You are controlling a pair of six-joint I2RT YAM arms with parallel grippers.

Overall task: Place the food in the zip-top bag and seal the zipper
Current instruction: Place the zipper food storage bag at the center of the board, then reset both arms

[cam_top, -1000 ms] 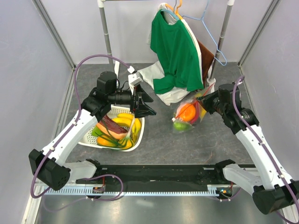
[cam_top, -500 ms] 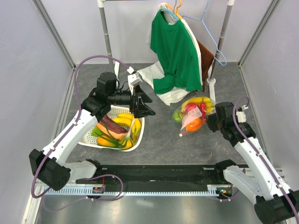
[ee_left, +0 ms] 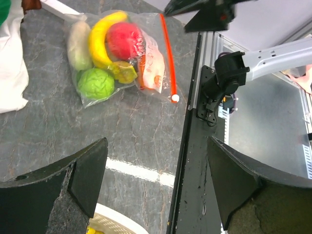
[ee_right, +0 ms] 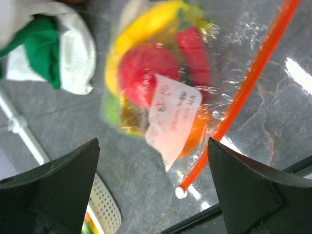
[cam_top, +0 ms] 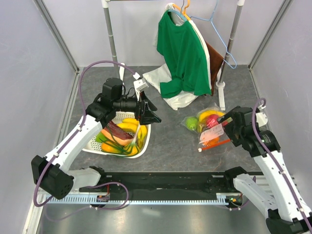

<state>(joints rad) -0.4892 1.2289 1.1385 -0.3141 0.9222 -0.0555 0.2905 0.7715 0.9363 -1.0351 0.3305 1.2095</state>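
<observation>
The clear zip-top bag [cam_top: 207, 129] lies flat on the grey table at the right, holding a banana, a red apple [ee_left: 123, 40], a green lime [ee_left: 95, 84] and a pale radish. Its orange-red zipper [cam_top: 215, 144] runs along the near edge, ending in a white slider [ee_right: 181, 192]. My right gripper [cam_top: 230, 127] hovers over the bag's mouth, open, with nothing between its fingers. My left gripper [cam_top: 155, 111] hangs open and empty above the right rim of the white basket [cam_top: 92, 146]. In the basket lies more food [cam_top: 122, 131]: bananas and a dark red-brown piece.
A clothes rack at the back carries a green shirt [cam_top: 183, 53] and bare hangers. A white cloth [cam_top: 175, 100] lies beneath it, and a rack post foot [cam_top: 222, 92] stands just behind the bag. A black rail [cam_top: 161, 180] borders the near edge.
My right gripper went from shut on the bag to open and let it go. The bag swung over and settled nearer the front right. The left arm stayed still.
</observation>
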